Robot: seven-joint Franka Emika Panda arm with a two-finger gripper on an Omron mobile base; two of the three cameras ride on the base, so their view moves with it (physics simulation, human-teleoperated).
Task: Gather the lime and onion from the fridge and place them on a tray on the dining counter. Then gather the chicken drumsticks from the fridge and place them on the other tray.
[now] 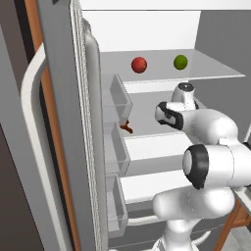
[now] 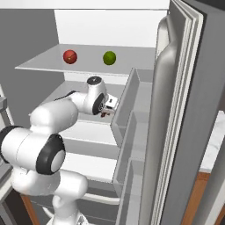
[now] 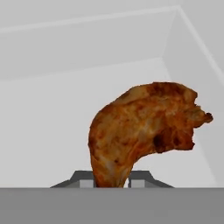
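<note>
Below the onion (image 1: 139,64) and lime (image 1: 180,62), gripper (image 3: 111,178) open around a chicken drumstick (image 3: 144,129); next, probably lifting clear of the fridge (image 1: 162,147).

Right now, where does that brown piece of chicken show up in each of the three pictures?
Left base view: hidden behind the white arm; the chicken drumstick left of the arm is another one.
Right base view: a small brown bit just beyond the arm's hand, below the upper shelf.
Hand view: large and central, its narrow end between the finger tips.
Shared landmark: the onion on the upper shelf in both base views.
</note>
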